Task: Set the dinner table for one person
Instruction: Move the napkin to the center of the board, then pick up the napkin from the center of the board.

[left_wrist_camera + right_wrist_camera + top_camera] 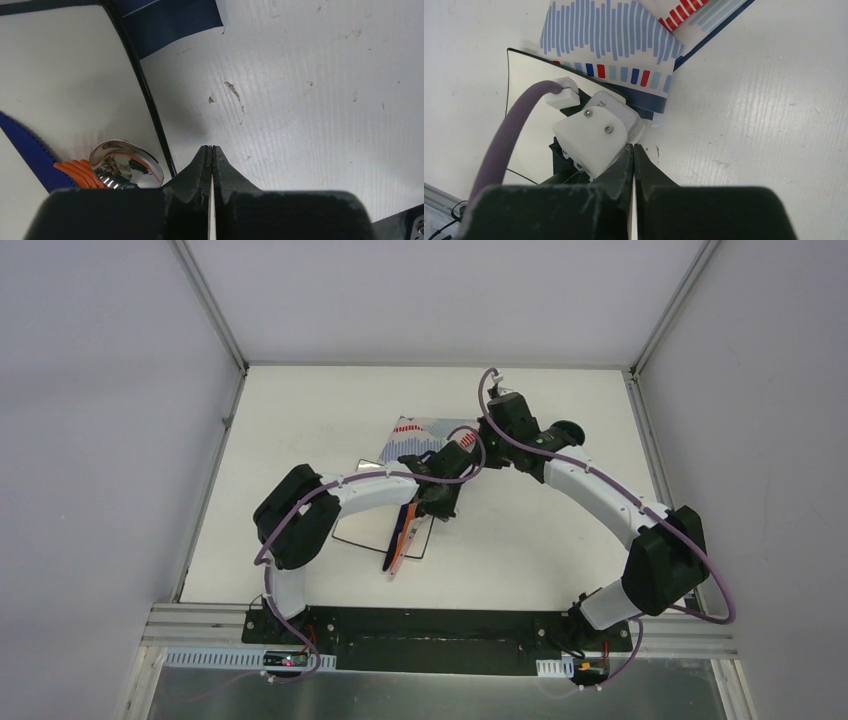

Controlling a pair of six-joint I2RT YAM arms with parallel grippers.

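The matte-white tabletop (560, 550), edged by grey rails (212, 480), fills the area ahead of both arms, and its wider span appears to run left to right. Near its centre lies a square plate (365, 528) carrying a blue knife (27, 145), an orange fork (82, 170) and a spoon (125, 162), with a striped cloth (420, 432) at the plate's far edge. The left gripper (210, 150) and right gripper (633, 148) hover near the plate's right rim, each with its fingers clenched on nothing.

Knife (25, 145), fork (80, 170) and spoon (125, 165) lie together on the plate (65, 75); the cloth (614, 35) lies just behind, on the dinner table (310, 100).
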